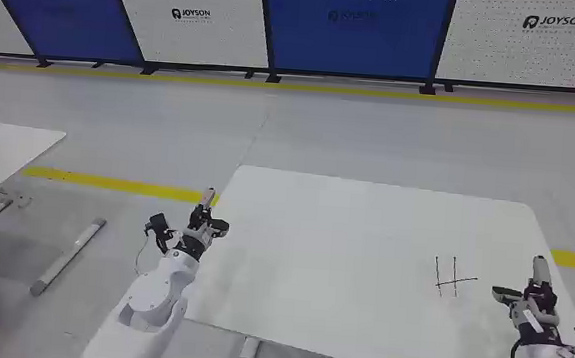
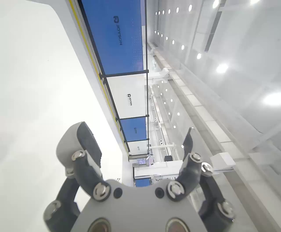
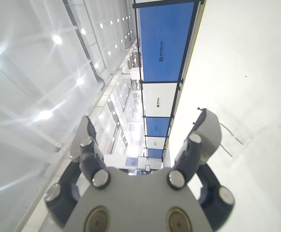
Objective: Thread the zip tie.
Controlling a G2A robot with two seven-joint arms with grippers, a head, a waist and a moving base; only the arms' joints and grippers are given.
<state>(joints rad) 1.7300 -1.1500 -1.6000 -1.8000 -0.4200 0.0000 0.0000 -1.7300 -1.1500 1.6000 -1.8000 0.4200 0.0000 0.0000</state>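
Zip ties (image 1: 454,276) on the white table (image 1: 342,263). They're thin black strips: two with their long axis running away from the robot, and one lying across them. Right gripper (image 1: 523,283) sits just beside the ties, off to their right, fingers spread with nothing in them. Left gripper (image 1: 211,214) is well apart from the ties, way off to their left, also spread and empty. So I'd guess the right arm is the nearer one for the pickup, reaching leftward.

Surface (image 1: 362,254): plain white. Zip ties (image 1: 454,276): thin, black, in a crossed pattern. Wall panels (image 1: 353,28): alternating blue and white. Floor stripe (image 1: 117,183): yellow.
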